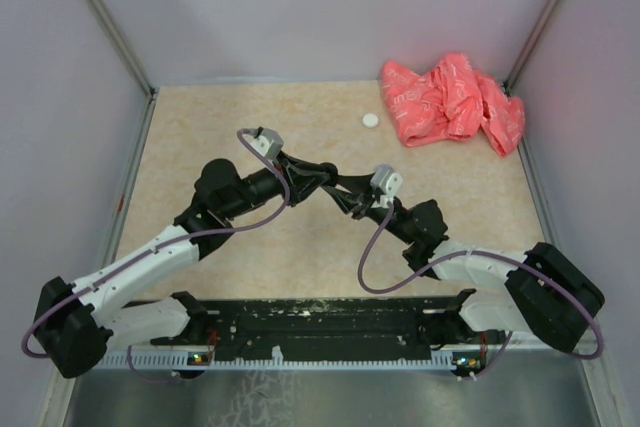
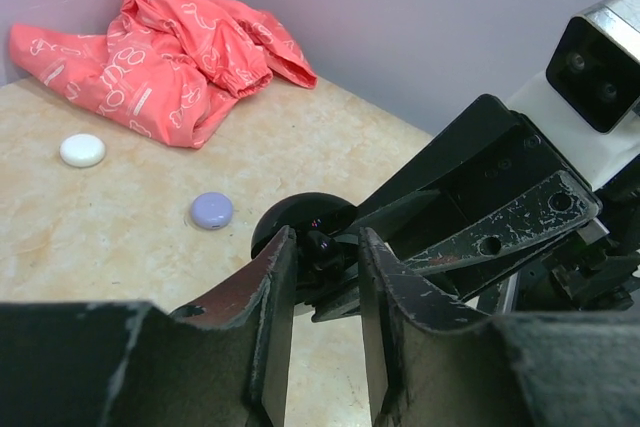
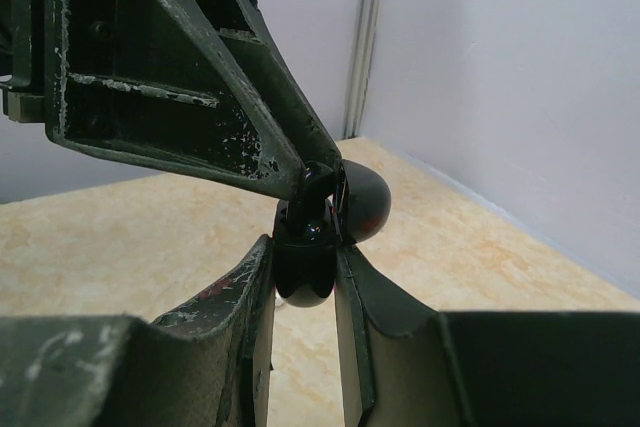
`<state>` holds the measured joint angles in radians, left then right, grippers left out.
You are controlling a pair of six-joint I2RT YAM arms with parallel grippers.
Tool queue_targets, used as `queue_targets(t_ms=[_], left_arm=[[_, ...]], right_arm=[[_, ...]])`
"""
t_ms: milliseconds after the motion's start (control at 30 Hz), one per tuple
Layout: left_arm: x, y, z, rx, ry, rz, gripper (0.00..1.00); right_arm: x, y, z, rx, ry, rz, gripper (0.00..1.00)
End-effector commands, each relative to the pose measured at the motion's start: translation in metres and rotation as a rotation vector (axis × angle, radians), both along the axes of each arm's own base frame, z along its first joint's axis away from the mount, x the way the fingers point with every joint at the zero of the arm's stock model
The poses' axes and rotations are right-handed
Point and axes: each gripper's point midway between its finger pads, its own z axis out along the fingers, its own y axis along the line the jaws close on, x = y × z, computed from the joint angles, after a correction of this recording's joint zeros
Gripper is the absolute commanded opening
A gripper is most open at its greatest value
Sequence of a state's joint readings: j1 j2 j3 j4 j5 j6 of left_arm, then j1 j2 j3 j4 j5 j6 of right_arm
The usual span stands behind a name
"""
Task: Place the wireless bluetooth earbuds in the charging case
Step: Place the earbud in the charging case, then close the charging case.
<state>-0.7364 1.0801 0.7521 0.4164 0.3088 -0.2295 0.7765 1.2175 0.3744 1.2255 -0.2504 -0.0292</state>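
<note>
Noted right jaws nearest, clamped on black charging case (image 3: 303, 259) over the middle of the table (image 1: 200, 127). Found left jaws narrowly parted about black earbud (image 2: 320, 244) at the case mouth; cannot tell whether gripped or freed. Judged step: seating the bud. Calls next for straight withdrawal without dragging it out.

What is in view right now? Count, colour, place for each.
table: 1, beige, under everything
cloth: 1, pink-red with white print, far right corner
white round case: 1, white, on the table left of the cloth
lavender round case: 1, pale purple, on the table nearer than the white one
black case: 1, black, looks open, mid-table in the right gripper
black earbud: 1, black, at the case's opening
left gripper: 1, black, jaws slightly parted around the earbud, grip unclear
right gripper: 1, black, shut on the black case
</note>
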Motion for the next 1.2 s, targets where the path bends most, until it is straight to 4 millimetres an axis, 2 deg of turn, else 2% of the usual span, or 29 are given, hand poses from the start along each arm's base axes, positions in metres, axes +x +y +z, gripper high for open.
queue_targets(t_ms=[0, 400, 667, 933, 1167], left_arm=[[0.001, 0.003, -0.002, 0.012, 0.015, 0.02, 0.38], [-0.006, 0.007, 0.021, 0.004, 0.022, 0.012, 0.56], [-0.003, 0.015, 0.024, 0.088, 0.174, 0.072, 0.64], [-0.008, 0.005, 0.015, 0.161, 0.337, 0.027, 0.63], [-0.006, -0.002, 0.002, 0.195, 0.375, 0.008, 0.55]], right_arm=[[-0.013, -0.005, 0.047, 0.117, -0.108, 0.025, 0.0], [-0.002, 0.0, 0.029, 0.056, -0.073, 0.0, 0.0], [0.006, 0.002, 0.018, -0.028, -0.071, -0.037, 0.0], [0.012, 0.001, 0.013, -0.09, -0.068, -0.063, 0.0], [0.01, 0.005, 0.011, -0.107, -0.071, -0.042, 0.0]])
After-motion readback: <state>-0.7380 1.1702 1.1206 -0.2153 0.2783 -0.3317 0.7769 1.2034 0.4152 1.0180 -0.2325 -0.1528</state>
